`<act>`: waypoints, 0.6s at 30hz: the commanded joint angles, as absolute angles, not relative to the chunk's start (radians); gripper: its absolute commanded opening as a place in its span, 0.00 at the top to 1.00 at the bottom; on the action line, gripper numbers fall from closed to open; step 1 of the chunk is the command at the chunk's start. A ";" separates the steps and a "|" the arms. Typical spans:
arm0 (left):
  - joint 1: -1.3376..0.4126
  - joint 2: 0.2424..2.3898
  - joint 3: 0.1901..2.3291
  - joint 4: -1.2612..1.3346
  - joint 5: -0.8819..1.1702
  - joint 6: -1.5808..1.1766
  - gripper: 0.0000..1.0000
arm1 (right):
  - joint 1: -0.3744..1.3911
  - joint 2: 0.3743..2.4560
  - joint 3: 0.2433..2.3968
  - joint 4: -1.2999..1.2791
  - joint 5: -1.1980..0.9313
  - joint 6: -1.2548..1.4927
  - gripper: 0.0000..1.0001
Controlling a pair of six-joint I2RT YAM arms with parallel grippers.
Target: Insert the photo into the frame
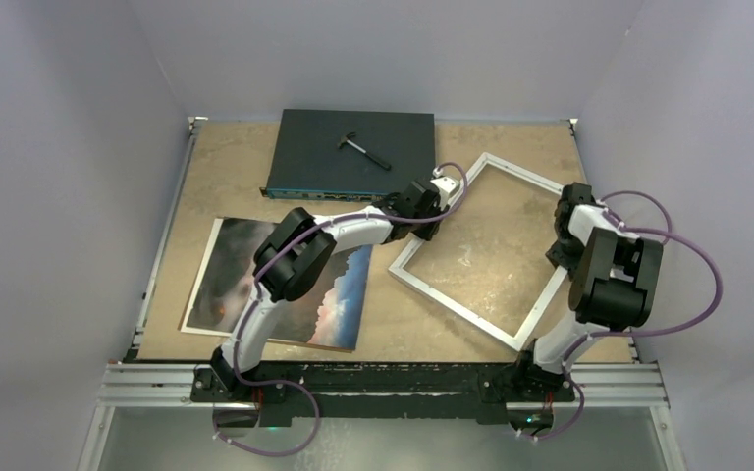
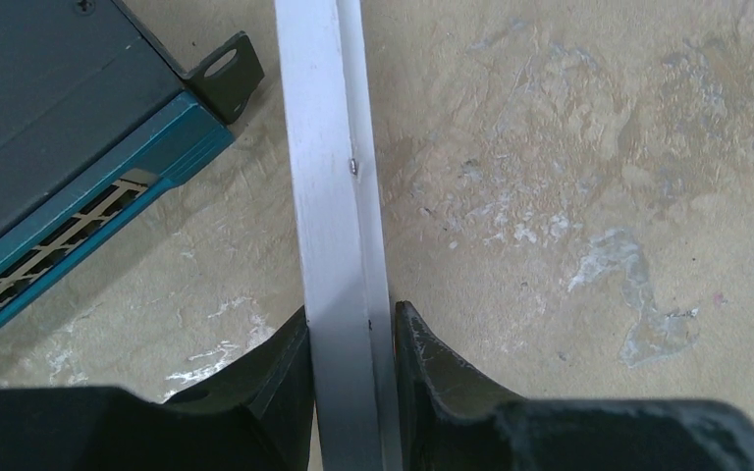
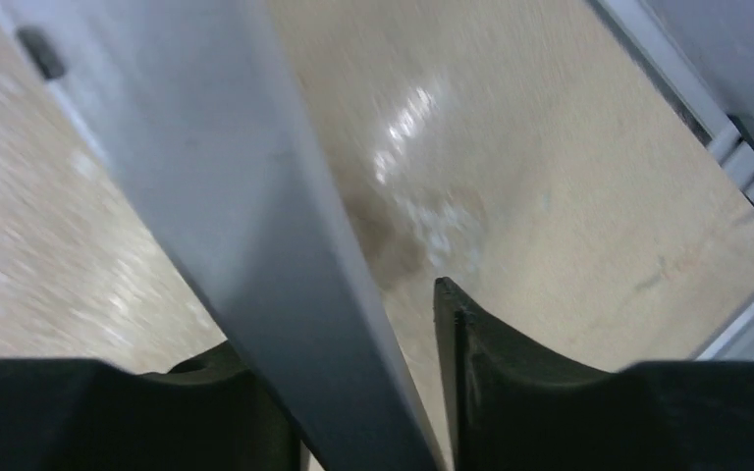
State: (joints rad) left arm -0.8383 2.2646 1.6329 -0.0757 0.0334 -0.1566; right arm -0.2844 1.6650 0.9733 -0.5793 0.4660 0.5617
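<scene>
Frame [image 2: 339,196] clamped between left fingers [image 2: 442,383] (right fingers [image 3: 491,363] loose around opposite edge).

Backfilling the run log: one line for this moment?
left claw: shut on frame border | right claw: open, straddling opposite border | photo: flat on table, outside frame

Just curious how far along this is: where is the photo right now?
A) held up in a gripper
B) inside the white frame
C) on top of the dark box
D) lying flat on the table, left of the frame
D: the photo lies flat on the table, apart from the frame to its right.
</scene>
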 commanded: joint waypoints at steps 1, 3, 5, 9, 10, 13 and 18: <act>-0.989 2.244 1.615 -0.028 0.305 -0.198 0.98 | -0.259 1.732 1.106 -0.349 0.361 0.708 0.50; -0.988 2.225 1.574 -0.017 0.310 -0.204 0.93 | -0.260 1.776 1.132 -0.352 0.365 0.699 0.39; -0.988 2.208 1.542 -0.015 0.309 -0.206 0.90 | -0.259 1.813 1.147 -0.344 0.367 0.688 0.32; -0.987 2.193 1.521 -0.015 0.328 -0.207 0.86 | -0.260 1.858 1.144 -0.307 0.362 0.674 0.29; -0.988 2.188 1.515 -0.015 0.336 -0.211 0.84 | -0.259 1.870 1.148 -0.302 0.360 0.673 0.29; -0.987 2.175 1.498 -0.015 0.371 -0.231 0.79 | -0.259 1.913 1.168 -0.296 0.352 0.664 0.26; -0.987 2.130 1.469 -0.019 0.442 -0.287 0.64 | -0.258 1.955 1.194 -0.300 0.374 0.652 0.14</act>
